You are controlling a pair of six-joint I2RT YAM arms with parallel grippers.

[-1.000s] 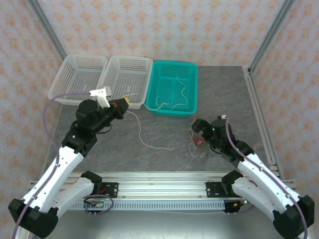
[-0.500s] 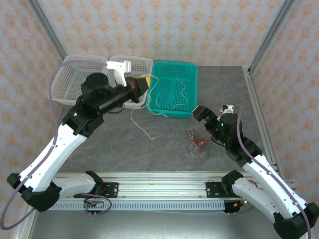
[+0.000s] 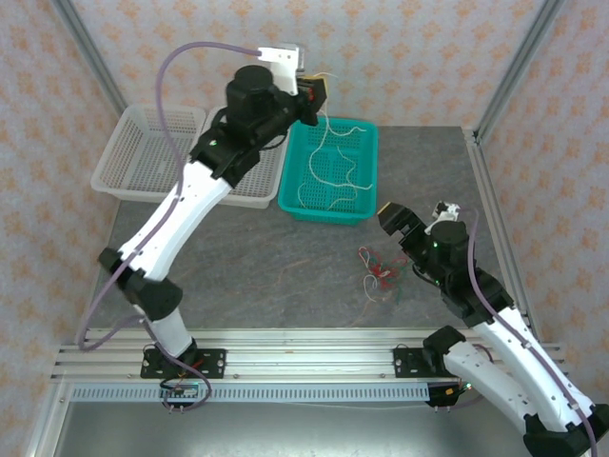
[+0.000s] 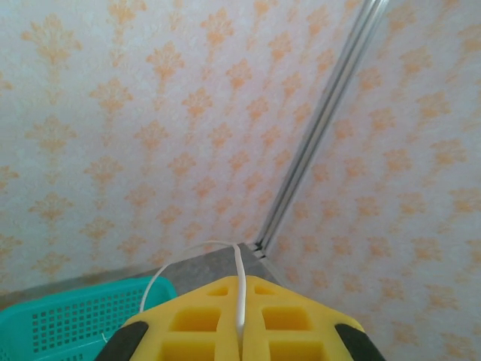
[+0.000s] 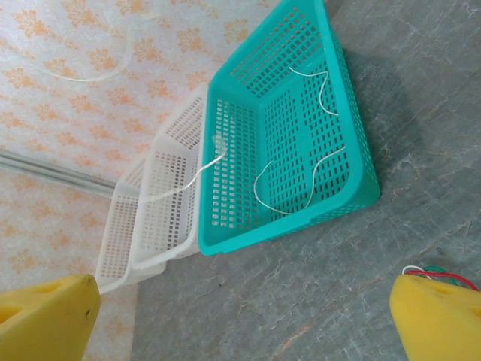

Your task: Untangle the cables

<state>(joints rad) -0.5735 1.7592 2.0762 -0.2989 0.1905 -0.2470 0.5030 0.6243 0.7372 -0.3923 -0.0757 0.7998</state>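
Left gripper point(image 3: 317, 92), upper centre of top view, pinching cream-white cable point(image 3: 327, 131) — strand hanging over teal basket point(image 3: 324, 214), right gripper point(image 3: 392, 219), centre right, spread — empty, red-green cable tangle point(image 3: 379, 271) near.

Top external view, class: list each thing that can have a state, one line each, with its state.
Left pincer, shut on white cable, raised high.
Right pincer, open, holding nothing.
White cable, pinched, dangling over teal basket.
Red and green cables, tangled on the table.
Teal basket, upright on the table.
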